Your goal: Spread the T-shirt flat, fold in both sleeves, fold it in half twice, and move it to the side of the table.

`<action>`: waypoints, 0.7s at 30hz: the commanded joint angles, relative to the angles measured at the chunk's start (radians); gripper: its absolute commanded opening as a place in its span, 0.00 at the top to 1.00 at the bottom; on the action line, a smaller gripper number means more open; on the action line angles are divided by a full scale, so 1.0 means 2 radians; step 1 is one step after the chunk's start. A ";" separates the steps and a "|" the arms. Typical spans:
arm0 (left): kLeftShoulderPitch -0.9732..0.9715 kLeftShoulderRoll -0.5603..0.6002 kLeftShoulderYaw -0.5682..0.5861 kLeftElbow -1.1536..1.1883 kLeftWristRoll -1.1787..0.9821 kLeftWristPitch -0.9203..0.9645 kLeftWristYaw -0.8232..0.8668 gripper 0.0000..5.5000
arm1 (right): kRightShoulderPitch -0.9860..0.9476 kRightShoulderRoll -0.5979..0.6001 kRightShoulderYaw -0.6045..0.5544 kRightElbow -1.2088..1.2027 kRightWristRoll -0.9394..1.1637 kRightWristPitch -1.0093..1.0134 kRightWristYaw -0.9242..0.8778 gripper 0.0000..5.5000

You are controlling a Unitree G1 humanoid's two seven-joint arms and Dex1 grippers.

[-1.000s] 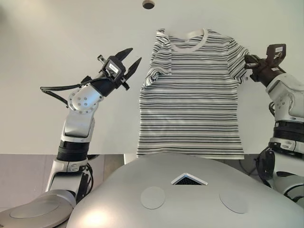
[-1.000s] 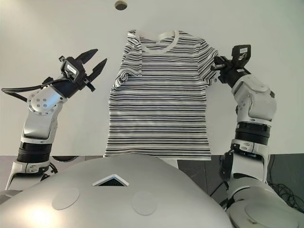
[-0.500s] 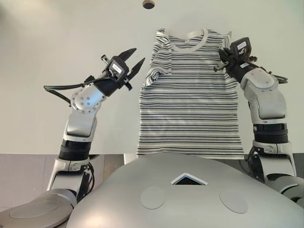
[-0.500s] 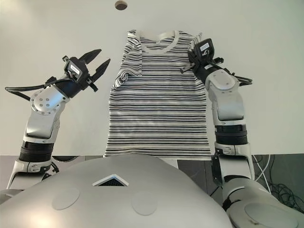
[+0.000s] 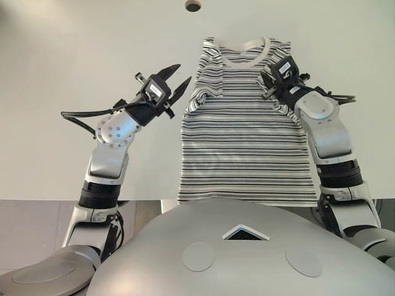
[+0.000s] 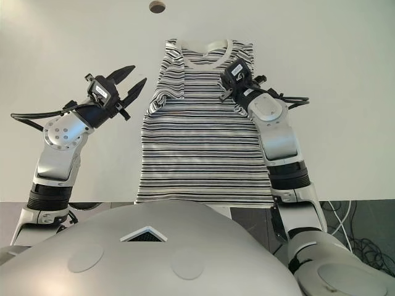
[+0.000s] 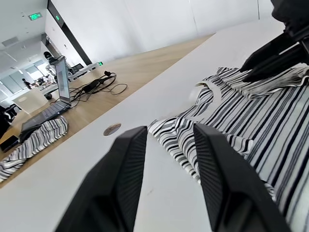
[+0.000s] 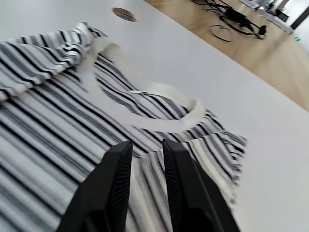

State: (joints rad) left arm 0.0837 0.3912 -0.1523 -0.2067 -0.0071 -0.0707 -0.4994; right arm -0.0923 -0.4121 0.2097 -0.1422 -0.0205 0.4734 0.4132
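A black-and-white striped T-shirt (image 5: 247, 142) lies flat on the white table (image 5: 74, 55), collar at the far end. Its left sleeve (image 5: 207, 92) is folded in over the body. My right gripper (image 5: 268, 79) hovers over the right chest just below the collar, opening to let go of the right sleeve (image 5: 290, 102), which is drawn inward over the body. The right wrist view has striped cloth under the opening fingers (image 8: 115, 188), with the collar (image 8: 159, 121) just beyond. My left gripper (image 5: 175, 76) stands open above bare table, just left of the folded left sleeve (image 7: 178, 140).
A round cable hole (image 5: 192, 5) sits in the table beyond the collar. Bare table stretches to the left (image 5: 55, 135) and right (image 5: 364, 55) of the shirt. The table's near edge (image 5: 142, 200) runs in front. A black cable (image 5: 80, 114) trails from the left arm.
My right gripper has swung left from the table's right side over the shirt's chest, carrying the right sleeve inward. The left gripper has edged slightly toward the shirt, still open.
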 commanded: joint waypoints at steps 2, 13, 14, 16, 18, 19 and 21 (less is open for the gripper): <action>0.009 0.019 0.034 0.006 0.036 -0.084 0.032 0.68 | 0.112 -0.091 -0.048 -0.154 0.067 0.009 0.108 0.78; 0.254 0.257 0.061 0.031 0.278 -0.432 0.018 0.68 | 0.453 -0.222 -0.367 -0.114 0.066 -0.387 0.367 0.78; 0.265 0.266 0.066 0.035 0.297 -0.454 0.027 0.68 | 0.469 -0.227 -0.377 -0.118 0.055 -0.397 0.374 0.78; 0.276 0.278 0.068 0.038 0.327 -0.483 0.037 0.68 | 0.491 -0.234 -0.393 -0.114 0.038 -0.414 0.385 0.78; 0.275 0.281 0.062 0.035 0.358 -0.500 0.044 0.68 | 0.501 -0.239 -0.398 -0.108 0.021 -0.429 0.388 0.78; 0.268 0.279 0.056 0.033 0.376 -0.507 0.048 0.68 | 0.504 -0.240 -0.396 -0.106 0.015 -0.437 0.389 0.78; 0.253 0.270 0.044 0.029 0.406 -0.520 0.058 0.68 | 0.508 -0.240 -0.392 -0.102 0.007 -0.447 0.387 0.78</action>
State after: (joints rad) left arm 0.6055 0.9310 -0.0337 -0.1537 0.7010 -1.1019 -0.3751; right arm 0.9116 -0.8746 -0.5740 -0.3586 0.0089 -0.3991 1.1881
